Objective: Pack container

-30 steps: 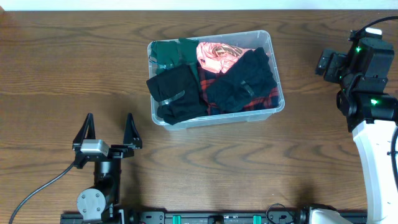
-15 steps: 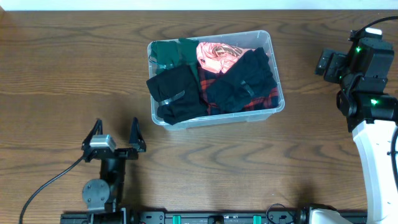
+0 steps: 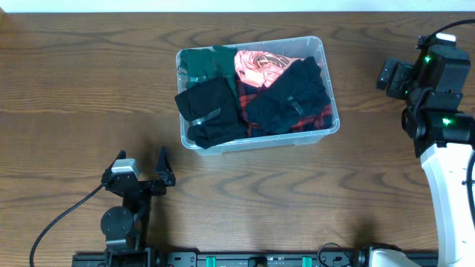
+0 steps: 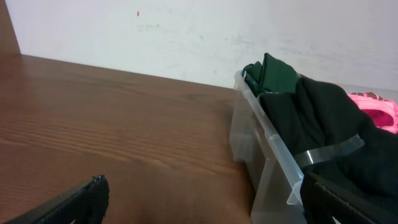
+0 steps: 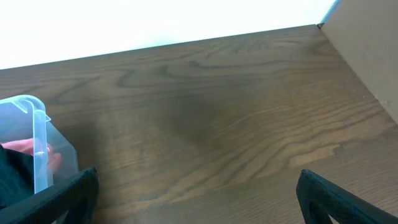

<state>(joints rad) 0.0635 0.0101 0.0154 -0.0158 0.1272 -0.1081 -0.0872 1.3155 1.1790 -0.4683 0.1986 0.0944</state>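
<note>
1. While both arms hung clear of the container (image 3: 260, 142), neither one had hold of anything.
2. The left gripper (image 3: 141, 157) was at 7 o'clock on the table (image 3: 74, 74). Its two fingers were spread wide, with only bare wood between them.
3. The right gripper (image 5: 198, 174) was at 2 o'clock. Its fingers were also wide apart and empty.
4. The clear plastic container sat a little toward 12 o'clock from the middle of the table, close to the left gripper and well apart from the right one.
5. It looked full of folded clothes. No loose clothes showed on the table, so the packing seemed about done.
6. A green cloth (image 3: 208, 63) lay in the 11 o'clock corner of the container.
7. A pink cloth (image 3: 260, 67) with a pattern lay at 12 o'clock.
8. A black cloth (image 3: 211, 111) filled the 8 o'clock side, with a clear band (image 3: 210, 115) across it.
9. A second black cloth (image 3: 293, 96) lay at 3 o'clock, on top of a red-and-black checked cloth (image 3: 312, 120) that peeked out at 5 o'clock.
10. From the left wrist, the black cloth bulged up above the rim.
11. A good next move would be to stay clear of the rim, so no finger catches the cloth or bumps the container.
12. If the pile needed to go lower, a soft push straight down on the black cloth would be best.
</note>
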